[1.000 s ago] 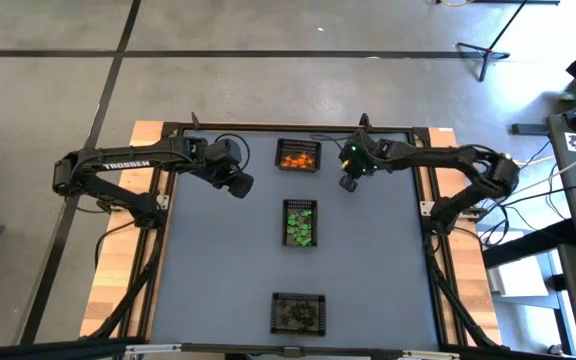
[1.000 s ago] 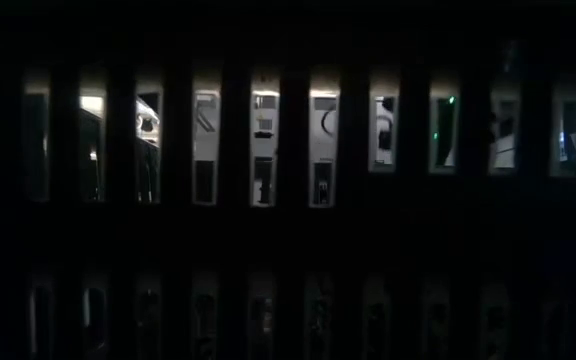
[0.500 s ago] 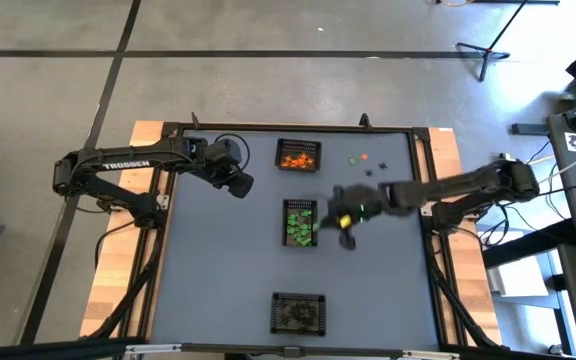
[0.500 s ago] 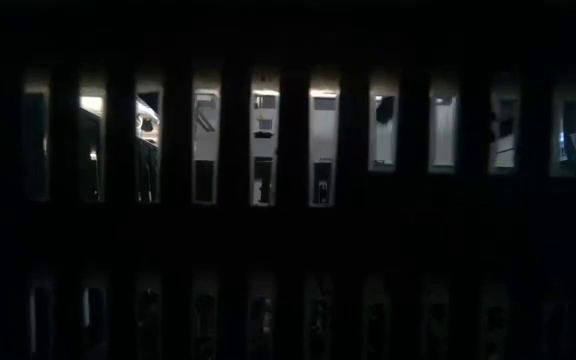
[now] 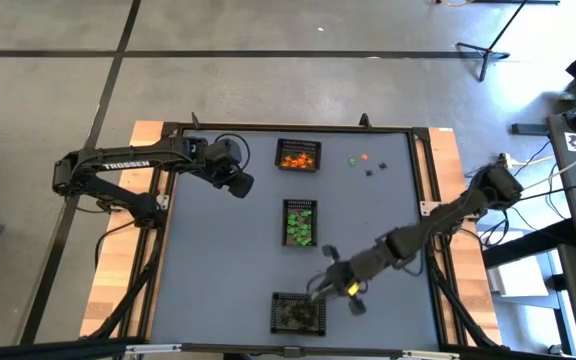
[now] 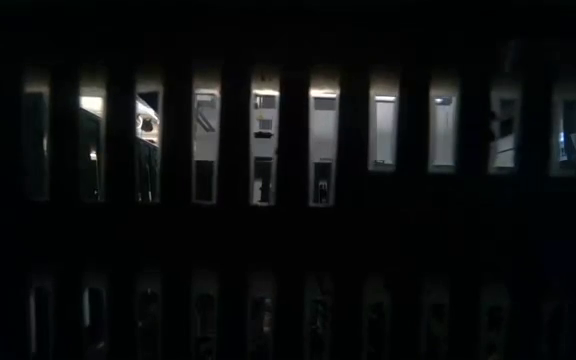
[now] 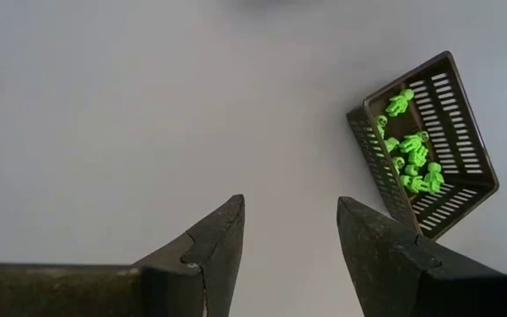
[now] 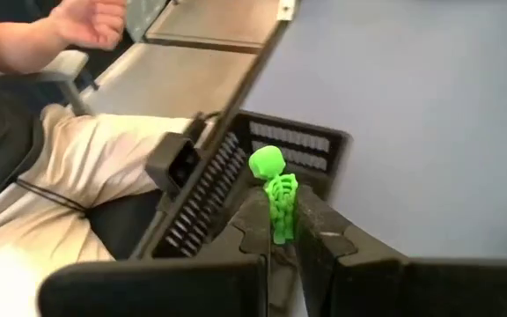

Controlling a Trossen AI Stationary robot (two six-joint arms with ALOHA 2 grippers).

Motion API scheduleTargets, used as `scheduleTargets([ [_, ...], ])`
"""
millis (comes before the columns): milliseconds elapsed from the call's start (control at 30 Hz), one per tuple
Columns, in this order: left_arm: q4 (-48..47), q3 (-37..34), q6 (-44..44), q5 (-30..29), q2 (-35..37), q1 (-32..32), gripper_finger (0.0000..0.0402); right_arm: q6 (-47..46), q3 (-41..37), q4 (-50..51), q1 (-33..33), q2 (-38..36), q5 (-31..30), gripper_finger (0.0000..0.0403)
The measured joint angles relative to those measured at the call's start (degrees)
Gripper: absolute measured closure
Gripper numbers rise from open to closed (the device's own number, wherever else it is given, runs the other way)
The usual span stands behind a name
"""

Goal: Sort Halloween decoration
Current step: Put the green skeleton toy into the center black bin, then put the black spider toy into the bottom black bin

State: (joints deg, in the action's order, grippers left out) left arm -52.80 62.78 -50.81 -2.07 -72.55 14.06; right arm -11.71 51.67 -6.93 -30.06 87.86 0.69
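Three small black mesh baskets stand in a row down the table's middle: a far one with orange trinkets (image 5: 298, 156), a middle one with green trinkets (image 5: 300, 222) (image 7: 425, 145), and a near one with dark trinkets (image 5: 298, 312) (image 8: 271, 163). A few loose trinkets (image 5: 361, 160) lie at the far right. My right gripper (image 5: 320, 290) (image 8: 280, 224) hangs by the near basket's right far corner, shut on a green skeleton trinket (image 8: 275, 189). My left gripper (image 5: 240, 185) (image 7: 290, 207) waits open above the bare table at the far left. The low view is almost wholly dark. My right gripper pinches the green skeleton's legs (image 8: 277, 231) between its two fingertips. The head and ribs stick out past the fingertips. The fingers slant down from the table's right toward the near basket. The skeleton is lifted clear of the table.
A seated person shows beyond the table's near edge in the right wrist view, one hand raised (image 8: 86, 22). A black table frame rail (image 8: 236, 97) runs along that edge. Open grey table surface (image 5: 218, 260) lies on both sides of the basket row.
My right gripper has swung from the far edge beside the orange basket, past the green basket, toward the near edge, and now stands by the near basket. It has also turned as it went. The loose trinkets at the far right have come into view behind it.
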Motion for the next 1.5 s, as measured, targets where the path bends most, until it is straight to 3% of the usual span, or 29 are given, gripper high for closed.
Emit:
scheduleTargets([
  [500,0.07,0.00,0.00,-0.02,0.02,0.00,0.0226,1.50,13.59,6.82,-2.16,13.45,5.79,0.0367],
  [700,0.11,0.00,0.00,-0.02,0.02,0.00,0.0226,1.51,13.84,7.02,-2.19,13.66,6.13,0.0291],
  [933,0.13,0.00,0.00,-0.01,0.02,0.00,0.0226,1.52,13.92,9.88,-2.16,13.64,1.85,0.0215],
  [1000,0.14,0.00,0.00,-0.02,0.02,0.01,0.0226,1.51,14.73,16.16,-2.17,12.71,-1.92,0.0210],
  [1200,0.15,0.00,0.00,-0.02,0.02,0.00,0.0226,-0.13,16.37,33.79,-0.94,5.64,-20.91,0.0220],
  [1367,0.24,0.00,0.00,-0.01,0.02,0.00,0.0226,-0.37,9.55,36.69,5.80,-4.95,-21.56,0.0226],
  [1500,0.27,0.02,0.00,-0.02,0.04,0.00,0.0226,-0.64,-1.14,36.97,16.00,-15.30,-18.47,0.0226],
])
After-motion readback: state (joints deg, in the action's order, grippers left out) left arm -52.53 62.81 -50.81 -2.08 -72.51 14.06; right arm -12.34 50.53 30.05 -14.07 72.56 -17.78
